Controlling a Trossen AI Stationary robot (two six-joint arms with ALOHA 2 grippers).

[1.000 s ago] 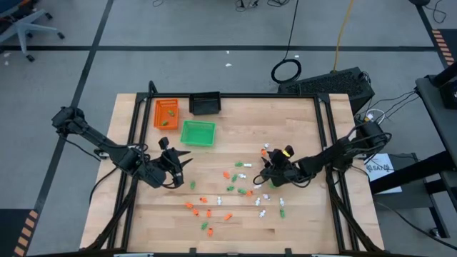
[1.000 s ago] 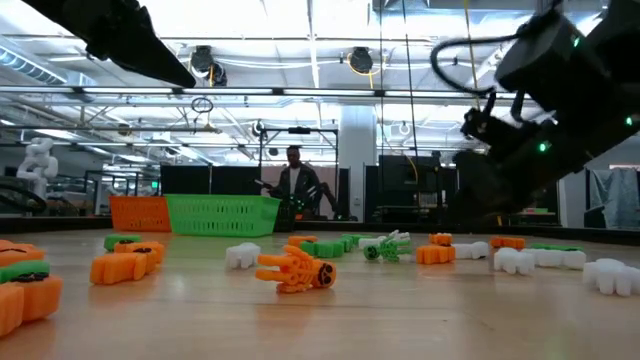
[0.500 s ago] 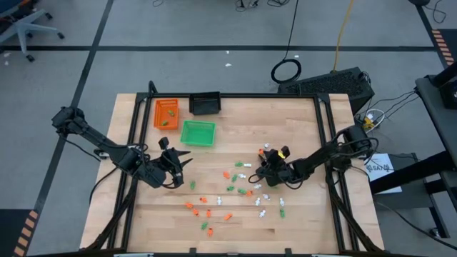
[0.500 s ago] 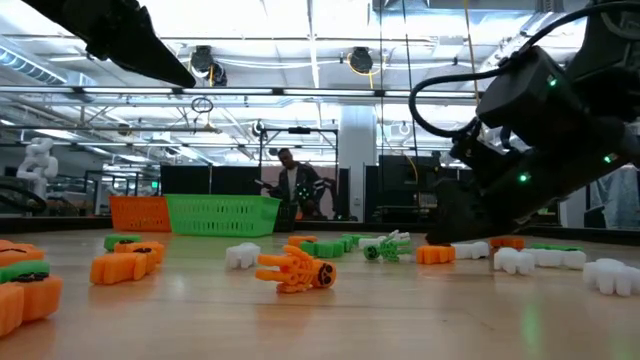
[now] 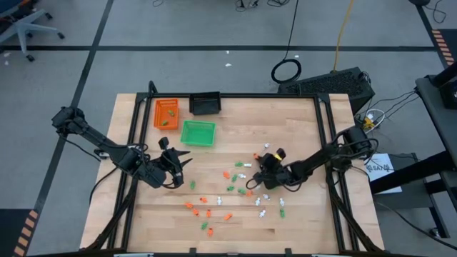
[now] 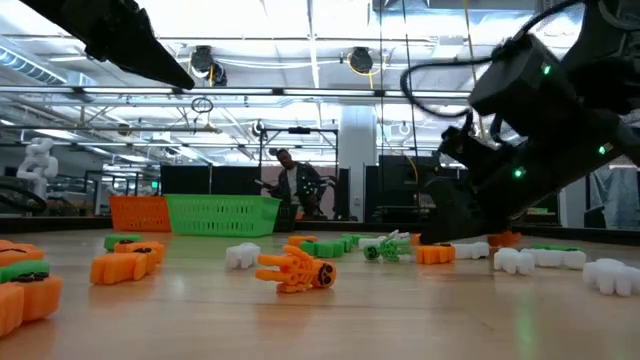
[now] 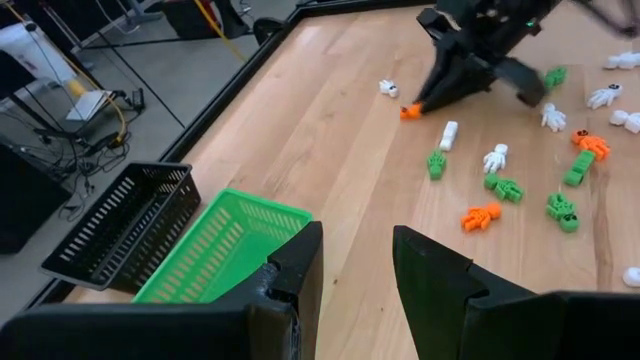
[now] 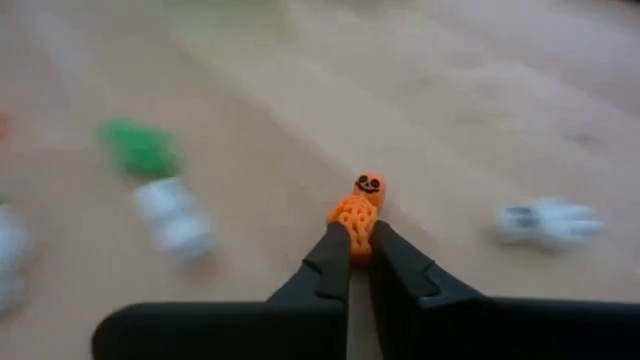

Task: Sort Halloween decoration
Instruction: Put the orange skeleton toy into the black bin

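One orange Halloween decoration [image 8: 358, 212] is pinched by the right gripper [image 8: 360, 262] right of table centre. The left gripper [image 7: 356, 265], spread, is held at nine o'clock. Three trays [image 5: 198, 133] are seen at eleven o'clock.

Even, bright overhead light falls on the worktop [image 5: 300, 128], with only soft, short shadows; ceiling lamps [image 6: 360, 60] glare white in the low view; the right wrist view is heavily blurred beyond its fingers [image 8: 335, 262]; the nearest orange pieces [image 6: 25, 285] in the low view sit out of focus.
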